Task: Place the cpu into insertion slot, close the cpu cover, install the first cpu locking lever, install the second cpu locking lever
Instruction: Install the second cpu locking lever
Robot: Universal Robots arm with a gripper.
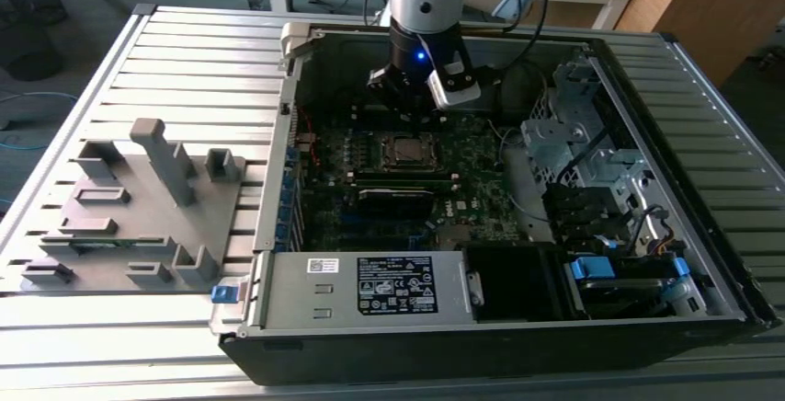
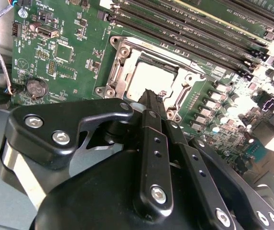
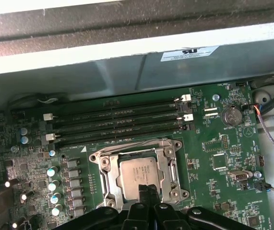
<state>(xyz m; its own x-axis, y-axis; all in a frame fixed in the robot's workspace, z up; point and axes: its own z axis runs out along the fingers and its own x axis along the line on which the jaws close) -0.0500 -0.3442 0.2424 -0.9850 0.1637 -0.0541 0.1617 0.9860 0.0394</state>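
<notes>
Black gripper [image 3: 148, 203] fingers, pressed together and holding nothing, hover just above the cpu [image 3: 137, 174] (already seated in the insertion slot [image 3: 175, 184]), whose cpu cover [image 3: 104, 168] lies closed around it, likely for lever work.

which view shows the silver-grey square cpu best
The first wrist view: the silver-grey square cpu lies in plain sight, framed by the thin silver metal cover. In the second wrist view it is washed pale, the black gripper overlapping it. In the exterior view it is small.
</notes>
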